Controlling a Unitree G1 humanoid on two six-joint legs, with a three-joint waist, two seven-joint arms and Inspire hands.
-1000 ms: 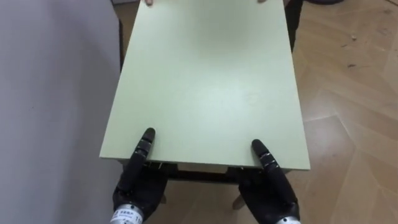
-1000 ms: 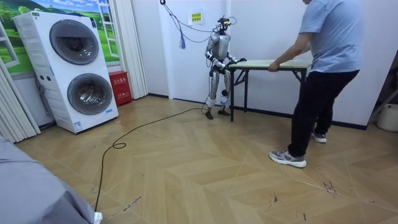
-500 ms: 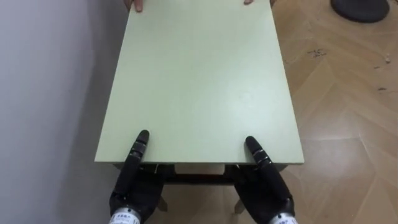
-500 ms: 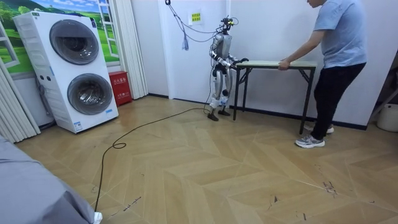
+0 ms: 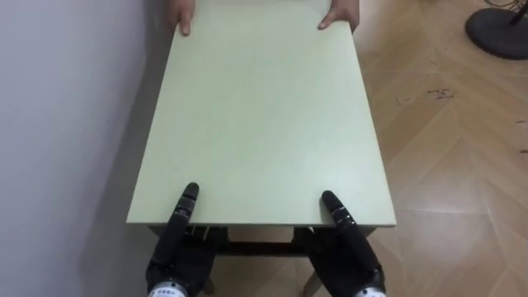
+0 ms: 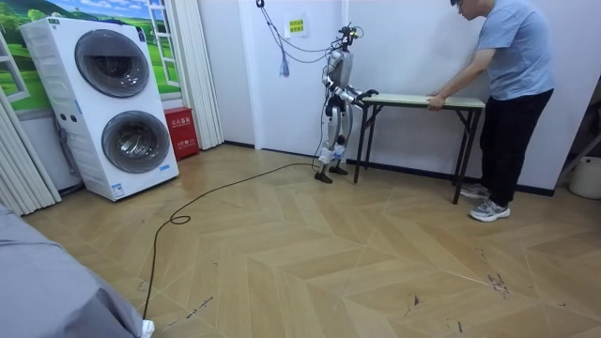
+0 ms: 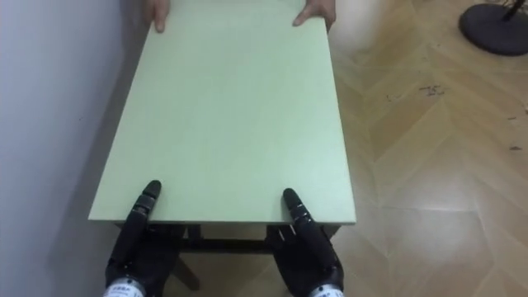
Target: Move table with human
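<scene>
The wooden floor [image 6: 310, 253] is seen stretching from the stacked washing machines [image 6: 108, 103] at the room view's left to the white wall [image 6: 413, 47] at the back, and it is against this wall that the work is placed. The table [image 5: 264, 124] is found lengthwise along the wall, with the robot at one short end and a person [image 6: 512, 75] at the other. Whether its legs are lifted clear of the floor cannot be told. The far edge is held by the person's hands [image 5: 183, 16], one at each corner. The near edge is clasped by the left robot hand [image 5: 177, 256] and the right robot hand [image 5: 346, 260]. Each thumb is laid flat on the top and the rest of each hand is tucked beneath the rim, so that the board is pinched at both near corners. The shared grasp is thus judged to be made and the carrying stage entered. What is left, as far as can be judged, is for the table to be brought to its intended place, set down level, and let go at both ends.
</scene>
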